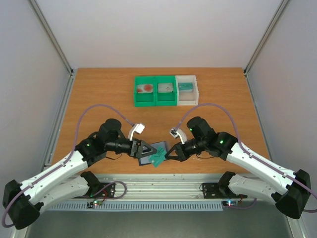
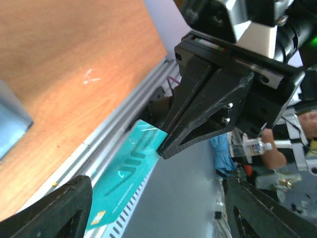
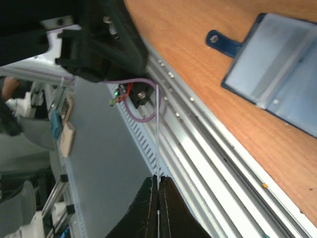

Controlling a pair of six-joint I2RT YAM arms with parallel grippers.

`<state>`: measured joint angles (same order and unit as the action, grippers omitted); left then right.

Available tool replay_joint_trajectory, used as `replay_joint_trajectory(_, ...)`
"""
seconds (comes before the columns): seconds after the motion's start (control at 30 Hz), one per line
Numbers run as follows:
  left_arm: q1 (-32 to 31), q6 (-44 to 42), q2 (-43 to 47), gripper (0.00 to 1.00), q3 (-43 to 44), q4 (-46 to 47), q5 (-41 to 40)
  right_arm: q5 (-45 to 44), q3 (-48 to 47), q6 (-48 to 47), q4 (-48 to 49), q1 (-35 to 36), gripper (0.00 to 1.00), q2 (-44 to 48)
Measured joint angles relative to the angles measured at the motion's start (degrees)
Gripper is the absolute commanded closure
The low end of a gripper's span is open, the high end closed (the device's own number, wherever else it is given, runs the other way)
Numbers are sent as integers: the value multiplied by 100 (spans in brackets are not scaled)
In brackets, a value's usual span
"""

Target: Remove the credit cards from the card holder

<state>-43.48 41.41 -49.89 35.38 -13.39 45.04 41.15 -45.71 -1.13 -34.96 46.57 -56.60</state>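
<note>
Right gripper (image 3: 158, 182) clenched on the thin teal plastic credit card (image 2: 126, 173)
The left gripper (image 2: 159, 182) stands released, its fingers either side of the card's free end; the flat dark blue-grey folding card holder (image 3: 277, 84) lies open on the table (image 1: 99, 99) close by.

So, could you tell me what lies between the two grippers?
The teal credit card: the right gripper pinches one end, the other reaches inside the open left gripper. Left wrist view.

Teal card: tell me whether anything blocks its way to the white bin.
Nothing visible does. The right gripper is shut on the teal card; only bare table lies between it and the white bin. The open left gripper straddles the card's other end.
</note>
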Motion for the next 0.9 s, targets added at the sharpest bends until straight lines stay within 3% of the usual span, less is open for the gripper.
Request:
replay_joint_trajectory(0.1,0,-138,149,4,229,-431,-431,-330,0,131,-15,0,99,0)
replay_joint_trajectory(0.17,0,-240,219,1,345,-684,-743,-570,0,197,-20,-2,99,0)
replay_joint_trajectory(0.5,0,-420,-190,1,555,-2107,-2382,-1716,-195,603,111,-122,99,-358)
replay_joint_trajectory(0.77,0,-157,-826,9,308,-2483,-3451,-2380,-590,817,428,-1043,99,-1333)
replay_joint_trajectory(0.9,0,61,-1108,14,-46,-2457,-3803,-2581,-1250,820,302,-1495,99,-1956)
